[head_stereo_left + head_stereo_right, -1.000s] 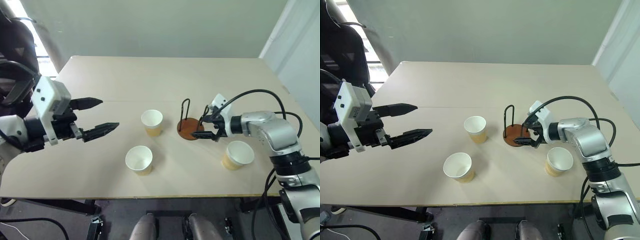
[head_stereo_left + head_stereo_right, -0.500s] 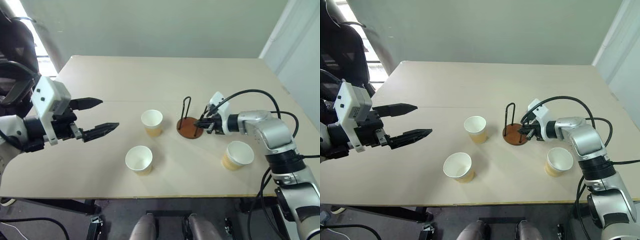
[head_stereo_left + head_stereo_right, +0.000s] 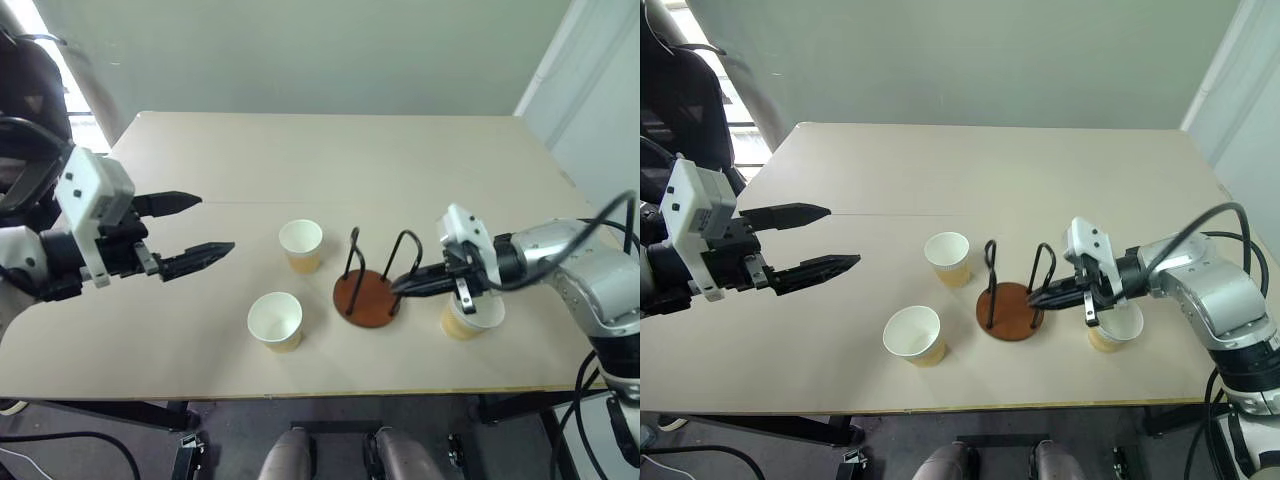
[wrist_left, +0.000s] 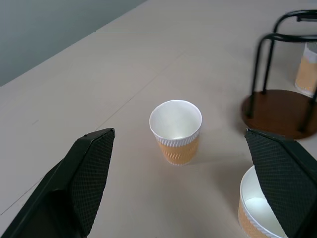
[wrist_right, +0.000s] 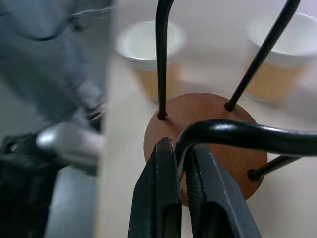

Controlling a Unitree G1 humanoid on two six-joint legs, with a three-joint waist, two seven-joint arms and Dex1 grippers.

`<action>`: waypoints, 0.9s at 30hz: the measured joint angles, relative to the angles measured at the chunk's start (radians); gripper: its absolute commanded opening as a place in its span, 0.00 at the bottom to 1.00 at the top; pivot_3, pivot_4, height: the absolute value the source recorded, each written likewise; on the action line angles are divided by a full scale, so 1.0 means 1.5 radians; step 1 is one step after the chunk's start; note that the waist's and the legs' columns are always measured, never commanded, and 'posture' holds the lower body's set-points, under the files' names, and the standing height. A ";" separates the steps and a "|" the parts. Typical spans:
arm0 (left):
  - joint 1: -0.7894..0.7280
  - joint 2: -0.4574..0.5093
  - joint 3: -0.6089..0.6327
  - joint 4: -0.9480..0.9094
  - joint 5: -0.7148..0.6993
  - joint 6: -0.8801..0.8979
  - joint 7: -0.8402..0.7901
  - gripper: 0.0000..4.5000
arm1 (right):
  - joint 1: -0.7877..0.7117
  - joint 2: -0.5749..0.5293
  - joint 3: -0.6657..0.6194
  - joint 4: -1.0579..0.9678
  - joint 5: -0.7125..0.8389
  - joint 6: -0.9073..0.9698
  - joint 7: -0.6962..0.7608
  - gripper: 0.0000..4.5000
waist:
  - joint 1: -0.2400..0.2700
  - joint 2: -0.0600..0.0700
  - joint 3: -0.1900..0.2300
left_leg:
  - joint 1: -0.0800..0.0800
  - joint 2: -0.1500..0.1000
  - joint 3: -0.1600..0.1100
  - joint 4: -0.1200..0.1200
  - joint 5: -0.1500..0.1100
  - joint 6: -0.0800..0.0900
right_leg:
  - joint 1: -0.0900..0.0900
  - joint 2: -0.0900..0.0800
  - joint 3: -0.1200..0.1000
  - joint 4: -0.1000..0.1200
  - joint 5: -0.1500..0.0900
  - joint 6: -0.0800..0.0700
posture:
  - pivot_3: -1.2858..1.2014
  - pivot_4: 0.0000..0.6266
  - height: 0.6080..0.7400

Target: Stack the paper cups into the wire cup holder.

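The wire cup holder (image 3: 364, 298), two black wire loops on a round reddish-brown base, stands near the middle of the table. My right gripper (image 3: 399, 287) is shut on the lower part of its right loop; the right wrist view shows the fingers (image 5: 158, 193) pinching that wire above the base (image 5: 208, 111). Three paper cups stand upright and empty: one (image 3: 301, 244) behind and left of the holder, one (image 3: 275, 320) in front and left, one (image 3: 470, 316) partly hidden behind my right hand. My left gripper (image 3: 217, 223) hovers open over the table's left side, holding nothing and pointing at the cups.
The beige table (image 3: 330, 160) has wide free room at the back. Its front edge (image 3: 300, 395) runs close below the nearer cups. A black chair (image 3: 25, 110) stands off the left side. A black cable (image 3: 610, 215) loops off my right arm.
My right gripper closed on the holder's right wire loop and pulled back, dragging the holder toward the front edge and slightly left, to the left of the right-hand cup. The left arm stayed still.
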State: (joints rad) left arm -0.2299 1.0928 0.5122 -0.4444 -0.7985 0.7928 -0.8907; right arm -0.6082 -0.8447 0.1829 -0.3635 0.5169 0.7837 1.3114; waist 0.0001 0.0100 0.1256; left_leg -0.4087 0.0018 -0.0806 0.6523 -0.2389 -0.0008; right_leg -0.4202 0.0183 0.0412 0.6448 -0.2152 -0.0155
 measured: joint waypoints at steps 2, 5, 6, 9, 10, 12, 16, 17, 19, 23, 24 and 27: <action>-0.004 0.000 -0.005 0.005 0.000 0.000 -0.001 1.00 | 0.010 0.000 0.011 -0.005 -0.006 -0.015 0.001 0.01 | 0.000 0.000 0.000 | 0.000 0.000 0.000 0.000 0.000 0.000 | 0.000 0.000 0.000 0.000 0.000 0.000 | 0.52 0.24 1.00; -0.009 0.000 -0.012 0.006 0.000 0.000 -0.002 1.00 | 0.028 -0.001 0.029 -0.004 -0.035 -0.041 -0.009 0.01 | 0.000 0.000 0.000 | 0.000 0.000 0.000 0.000 0.001 0.001 | 0.000 0.000 0.000 0.000 0.000 0.000 | 0.52 0.24 1.00; -0.010 0.000 -0.013 0.006 0.000 0.000 -0.002 1.00 | 0.032 -0.002 0.036 -0.004 -0.046 -0.049 -0.013 0.01 | 0.000 0.000 0.000 | 0.000 0.000 0.000 0.000 0.001 0.001 | 0.000 0.000 0.000 0.000 0.000 0.000 | 0.52 0.24 1.00; -0.016 0.000 -0.014 0.006 0.000 0.000 -0.003 1.00 | 0.043 -0.002 0.052 -0.004 -0.068 -0.065 -0.022 0.01 | 0.000 0.000 0.000 | 0.000 0.000 0.000 0.000 0.001 0.001 | 0.000 0.000 0.000 0.000 0.000 0.000 | 0.52 0.24 1.00; -0.017 0.001 -0.014 0.007 0.000 0.000 -0.003 1.00 | 0.044 -0.001 0.055 -0.003 -0.075 -0.069 -0.027 0.01 | 0.000 0.000 0.000 | 0.000 0.000 0.000 0.000 0.001 0.001 | 0.000 0.000 0.000 0.000 0.000 0.000 | 0.52 0.24 1.00; -0.018 0.002 -0.015 0.007 0.000 0.000 -0.004 1.00 | 0.044 0.002 0.063 -0.002 -0.087 -0.073 -0.036 0.01 | 0.000 0.000 0.000 | 0.000 0.000 0.000 0.000 0.001 0.001 | 0.000 0.000 0.000 0.000 0.001 0.000 | 0.52 0.24 1.00; -0.021 0.005 -0.018 0.007 0.000 0.000 -0.005 1.00 | 0.045 0.013 0.077 -0.002 -0.095 -0.076 -0.047 0.01 | 0.000 0.000 0.000 | 0.000 0.000 0.000 0.000 0.001 0.001 | 0.000 0.000 0.000 0.000 0.002 0.002 | 0.52 0.24 1.00; -0.022 0.006 -0.018 0.008 0.000 0.000 -0.006 1.00 | 0.044 0.012 0.077 -0.002 -0.099 -0.077 -0.049 0.01 | 0.000 0.000 0.000 | 0.000 0.000 0.000 0.000 0.001 0.001 | 0.000 0.000 0.000 0.000 0.002 0.002 | 0.52 0.24 1.00; -0.023 0.006 -0.018 0.008 0.001 0.000 -0.009 1.00 | 0.044 0.012 0.079 -0.002 -0.107 -0.082 -0.051 0.01 | 0.000 -0.001 0.000 | 0.000 0.000 0.000 0.000 0.001 0.001 | 0.000 0.000 0.000 0.000 0.002 0.002 | 0.52 0.24 1.00; -0.023 0.006 -0.018 0.009 0.001 0.000 -0.011 1.00 | 0.044 0.012 0.089 -0.002 -0.119 -0.092 -0.050 0.01 | 0.000 -0.001 0.000 | 0.000 0.000 0.000 0.000 0.001 0.001 | 0.000 0.000 0.000 0.000 0.002 0.002 | 0.52 0.24 1.00; -0.023 0.006 -0.018 0.009 0.001 0.000 -0.011 1.00 | 0.044 0.012 0.094 -0.002 -0.122 -0.092 -0.050 0.01 | 0.000 -0.001 0.000 | 0.000 0.000 0.000 0.000 0.001 0.001 | 0.000 0.000 0.000 0.000 0.002 0.002 | 0.52 0.24 1.00; -0.023 0.007 -0.018 0.009 0.001 0.000 -0.012 1.00 | 0.044 0.012 0.098 -0.002 -0.126 -0.092 -0.049 0.13 | 0.000 -0.001 0.000 | 0.000 0.000 0.000 0.000 0.001 0.001 | 0.000 0.000 0.000 0.000 0.002 0.001 | 0.52 0.24 1.00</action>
State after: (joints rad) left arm -0.2643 1.1028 0.4846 -0.4315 -0.7966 0.7932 -0.9090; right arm -0.5421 -0.8267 0.3292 -0.3661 0.3283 0.6458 1.2381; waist 0.0002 0.0092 0.1258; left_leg -0.4087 0.0019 -0.0805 0.6523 -0.2371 0.0009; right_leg -0.4202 0.0181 0.0415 0.6448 -0.2129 -0.0133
